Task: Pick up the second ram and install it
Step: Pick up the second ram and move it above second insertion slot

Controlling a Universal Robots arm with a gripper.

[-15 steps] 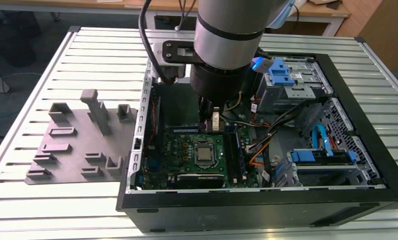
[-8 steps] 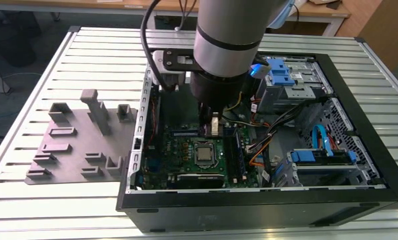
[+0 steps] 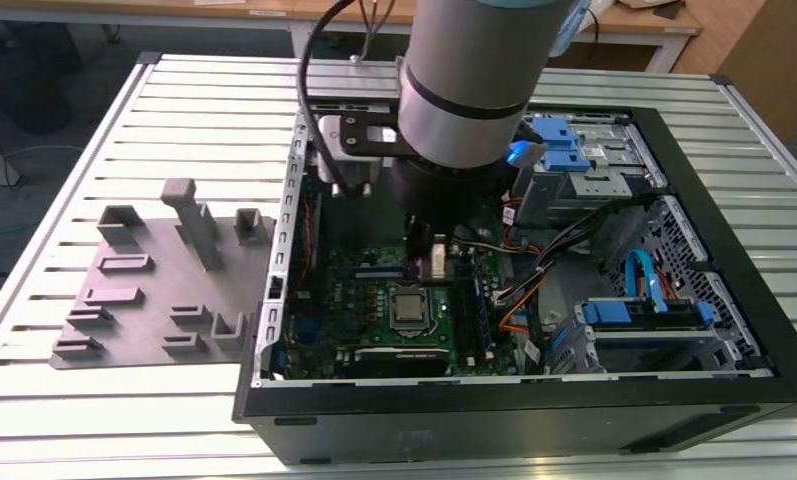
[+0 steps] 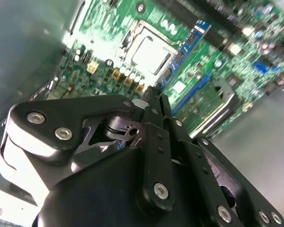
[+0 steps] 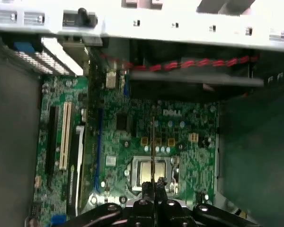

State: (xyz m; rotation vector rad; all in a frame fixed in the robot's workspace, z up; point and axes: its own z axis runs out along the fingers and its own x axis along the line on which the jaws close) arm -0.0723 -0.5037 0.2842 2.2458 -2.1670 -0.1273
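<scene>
Memory work inside an open desktop computer: nearest the wrist cameras, the end effector point(image 5: 154, 185) has its dark fingers drawn together on the second ram point(image 5: 153, 142), apparently pinching the stick by its flat faces. In the first wrist view the stick appears edge-on, a thin pale line running out from the fingertips. Its long axis therefore seems to lie across the fingers and along the board rather than pointing down at it. Just beyond it lies the green motherboard point(image 5: 189, 156). The square silver processor point(image 5: 149, 171) sits under the line of the stick, near the middle of the board, and a long white slot point(image 5: 64, 137) runs beside one edge of the board. Which slot the stick is lined up with cannot be told. In the exterior view the robot arm point(image 3: 472, 70) reaches down into the black computer case point(image 3: 505, 420), which lies open on its side toward the edge of the slatted metal worktop point(image 3: 198, 110) at the exterior view's right. Farther out, near the worktop's edge at the exterior view's left, sits the grey fixture plate point(image 3: 145, 300) with its tall posts, well apart from the end effector.
</scene>
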